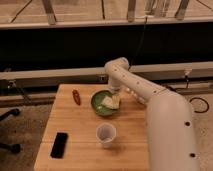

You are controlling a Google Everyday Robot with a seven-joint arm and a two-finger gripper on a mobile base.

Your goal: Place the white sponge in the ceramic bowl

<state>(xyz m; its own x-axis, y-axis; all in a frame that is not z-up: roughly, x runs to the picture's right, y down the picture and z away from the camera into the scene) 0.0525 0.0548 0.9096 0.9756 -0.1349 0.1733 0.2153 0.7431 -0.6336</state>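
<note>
A green ceramic bowl (102, 104) sits on the wooden table (80, 137) toward its far side. The white sponge (111, 102) lies inside the bowl, against its right side. My gripper (115, 91) hangs just above the bowl's right rim, at the end of the white arm that reaches in from the right.
A red object (76, 96) lies left of the bowl. A white paper cup (106, 135) stands in front of the bowl. A black phone (59, 145) lies at the front left. A dark wall and rail run behind the table.
</note>
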